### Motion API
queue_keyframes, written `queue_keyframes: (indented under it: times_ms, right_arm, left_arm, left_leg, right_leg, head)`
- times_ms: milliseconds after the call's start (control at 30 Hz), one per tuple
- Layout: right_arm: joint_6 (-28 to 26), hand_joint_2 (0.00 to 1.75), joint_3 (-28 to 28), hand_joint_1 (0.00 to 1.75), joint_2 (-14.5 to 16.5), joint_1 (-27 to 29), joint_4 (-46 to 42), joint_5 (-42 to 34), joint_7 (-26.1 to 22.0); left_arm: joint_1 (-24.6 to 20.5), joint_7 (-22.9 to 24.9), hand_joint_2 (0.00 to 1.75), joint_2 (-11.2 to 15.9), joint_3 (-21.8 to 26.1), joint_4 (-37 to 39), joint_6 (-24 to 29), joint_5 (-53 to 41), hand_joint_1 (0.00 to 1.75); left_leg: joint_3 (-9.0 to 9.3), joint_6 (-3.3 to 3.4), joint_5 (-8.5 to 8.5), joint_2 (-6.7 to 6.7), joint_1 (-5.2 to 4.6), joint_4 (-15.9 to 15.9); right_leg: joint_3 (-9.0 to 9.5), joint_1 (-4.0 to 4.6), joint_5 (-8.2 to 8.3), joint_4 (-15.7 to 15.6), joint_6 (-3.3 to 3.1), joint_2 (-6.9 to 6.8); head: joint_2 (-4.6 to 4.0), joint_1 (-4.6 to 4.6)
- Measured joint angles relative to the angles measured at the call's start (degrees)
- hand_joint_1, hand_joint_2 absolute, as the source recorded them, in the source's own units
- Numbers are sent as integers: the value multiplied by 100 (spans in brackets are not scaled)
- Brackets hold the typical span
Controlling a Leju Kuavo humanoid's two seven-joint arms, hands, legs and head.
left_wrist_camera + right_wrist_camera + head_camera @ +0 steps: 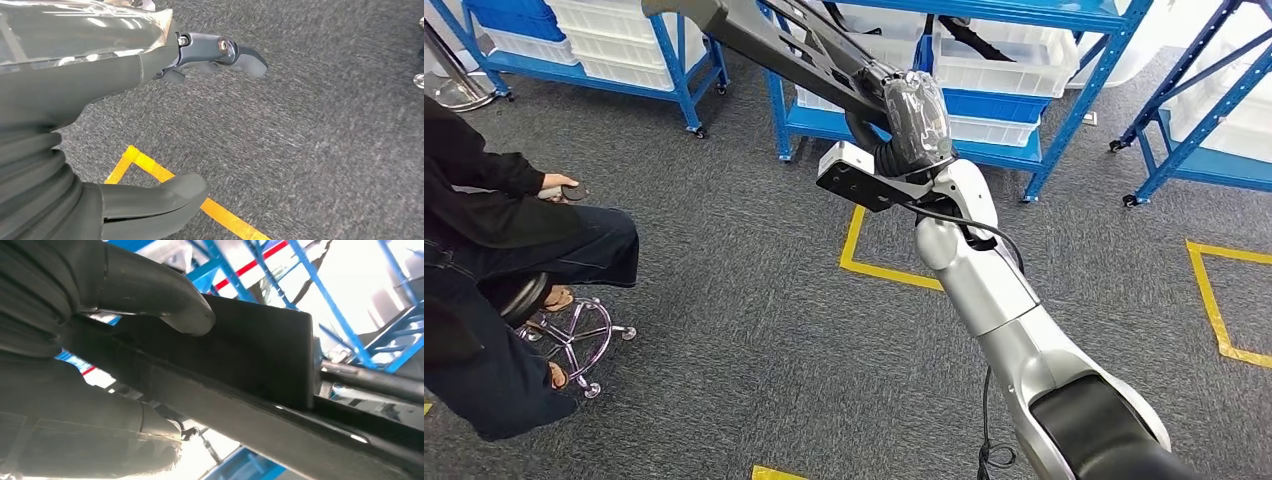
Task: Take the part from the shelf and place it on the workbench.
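Right hand (pixel 916 118) raised over the grey carpet (pixel 754 300), fingers wrapped around a long dark part (pixel 774 35) that runs up and to the left toward the picture's top edge. In the right wrist view, same grip up close: right hand's thick thumb (pixel 165 302) pressed onto the flat dark face of the part (pixel 260 355), darker fingers beneath it, blue racking behind. Part held in the air, clear of the shelves, resting on nothing.

Left hand (pixel 150 120) hanging above the carpet with nothing in it, thumb and dark fingers (pixel 220 52) spread apart, a corner of yellow floor tape (pixel 165 175) between them on the floor below.

Behind the raised arm, 3 blue shelf units: 1 at far left (pixel 674 60), 1 in the middle (pixel 1024 100) directly beyond the hand, 1 at far right (pixel 1194 110). White bins (pixel 994 65) on the lower levels, count not clear. On the carpet, 4 patches of yellow tape: 1 corner just beside the silver forearm (pixel 864 255), 1 angle at right (pixel 1214 300), 1 scrap at the lower edge, 1 sliver at the left edge.

At left, well apart from the arm, 1 seated person in dark clothes (pixel 494 270) on 1 stool with a chrome wheeled base (pixel 574 335), a hand (pixel 559 185) resting on the knee.
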Motion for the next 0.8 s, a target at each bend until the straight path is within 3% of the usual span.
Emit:
queue_keyframes:
  times_ms: [67,167,200,233,267,333,367,433,500,533,600,633,700,733,767,800]
  right_arm:
    - [-1,175,-5,175,-13,-2,-15,1,0]
    - [10,175,-17,175,-67,28,-25,0,31]
    - [18,175,-19,175,-87,53,-25,2,51]
    - [31,175,-21,175,-111,77,-26,8,76]
    - [45,175,-23,175,-131,95,-32,15,101]
    - [66,175,-31,175,-173,116,-61,40,146]
    - [67,175,-38,175,-193,131,-82,50,160]
    - [56,175,-58,175,-231,202,-130,80,181]
    - [25,175,-88,175,-259,317,-182,120,199]
    - [-1,175,-102,175,-268,376,-218,146,209]
    - [-62,175,-118,175,-277,495,-311,227,233]
    - [-88,175,-126,175,-280,561,-361,275,255]
    - [-110,175,-144,175,-286,714,-458,405,344]
    - [-111,175,-156,175,-287,800,-516,496,407]
    - [-111,175,-177,175,-288,901,-599,618,486]
    - [-111,175,-210,175,-287,1006,-703,747,565]
  left_arm:
    - [-3,0,175,-7,0,1,0,-1,0]
    - [-13,0,175,-5,1,1,-3,-3,0]
    - [-11,0,175,-8,1,1,-4,-5,0]
    - [-4,0,175,-11,1,2,-6,-8,0]
    - [4,0,175,-16,1,3,-8,-13,0]
    - [13,1,175,-23,2,6,-11,-27,0]
    - [13,4,175,-25,1,7,-14,-42,0]
    - [14,21,175,-23,0,7,-16,-85,0]
    - [28,54,175,-21,-3,8,-10,-126,0]
    - [38,75,175,-25,-7,9,-8,-148,0]
    - [30,110,175,-26,-14,11,-6,-187,0]
    - [18,127,175,-27,-16,11,-7,-211,0]
    - [-3,161,175,-27,-21,11,-9,-264,0]
    - [-7,181,175,-31,-27,11,-10,-300,0]
    - [-13,205,175,-36,-39,11,-15,-347,0]
    - [-26,231,175,-38,-59,11,-19,-396,0]
  left_leg:
    - [2,97,42,-94,1,-40]
    - [-2,186,70,-258,6,-58]
    - [-3,190,71,-328,6,-57]
    - [-4,190,73,-398,6,-55]
    - [-4,188,75,-468,6,-50]
    - [-8,175,77,-595,8,-29]
    - [-19,156,74,-653,0,-5]
    - [-49,98,78,-745,-8,19]
    - [-74,25,101,-821,6,3]
    - [-103,-7,83,-797,13,21]
    - [-267,-61,-131,-591,19,342]
    - [-422,-87,-318,-448,23,674]
    - [-760,-138,-645,-298,44,1427]
    - [-851,-154,-690,-273,56,1624]
    - [-826,-164,-620,-251,66,1587]
    - [-684,-162,-464,-218,73,1321]
  right_leg:
    - [-91,-11,-127,181,23,83]
    - [-594,-36,-570,1241,-46,341]
    - [-763,-37,-671,1583,-45,379]
    - [-838,-38,-683,1717,-20,396]
    - [-797,-39,-601,1614,23,409]
    - [-458,-67,-277,885,114,504]
    - [-276,-80,-136,510,128,583]
    - [-95,-88,-8,132,93,680]
    - [-83,-86,17,98,6,607]
    - [-75,-96,34,84,-38,564]
    - [-60,-135,66,54,-124,476]
    - [-58,-119,67,52,-148,431]
    - [-58,-100,60,53,-174,330]
    - [-58,-94,55,54,-180,278]
    - [-54,-92,50,54,-183,223]
    - [-47,-92,42,55,-181,169]
  head:
    - [0,1]
    - [0,8]
    - [0,10]
    - [0,11]
    - [0,12]
    - [0,13]
    - [0,11]
    - [0,11]
    - [0,11]
    - [0,9]
    - [0,-20]
    - [0,-36]
    - [0,-49]
    - [0,-50]
    - [0,-50]
    - [0,-50]
